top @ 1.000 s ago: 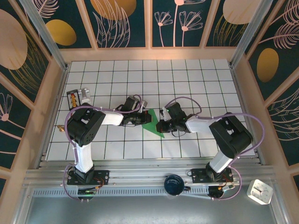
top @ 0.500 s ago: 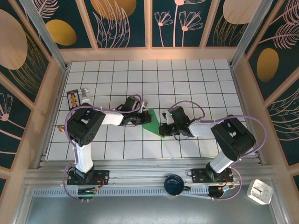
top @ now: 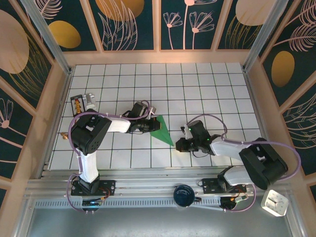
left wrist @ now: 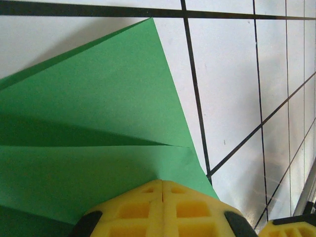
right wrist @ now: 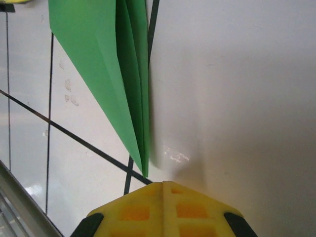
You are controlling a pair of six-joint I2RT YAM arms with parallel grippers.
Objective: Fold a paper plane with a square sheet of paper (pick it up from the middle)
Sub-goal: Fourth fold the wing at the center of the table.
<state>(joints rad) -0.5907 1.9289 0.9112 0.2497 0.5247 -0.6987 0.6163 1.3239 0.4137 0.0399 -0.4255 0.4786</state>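
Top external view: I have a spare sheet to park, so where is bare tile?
Widest: the far tile rows along the back wall. Also free: tiles beyond the right arm, toward the right wall. Crowded: mid-table, where left claw and right claw close in on the green paper, and the left edge by the small orange box.

1. A white tabletop (top: 197,84) gridded with dark lines lay glossy under even light.
2. Around the tabletop rose dark teal wall panels (top: 133,24) with gold ovals and pale leaf outlines, set in a light wooden frame (top: 158,56).
3. A grey metal rail (top: 148,177) ran along the tabletop's near edge.
4. A small white clock (top: 274,203) sat beyond the tabletop's near right corner.
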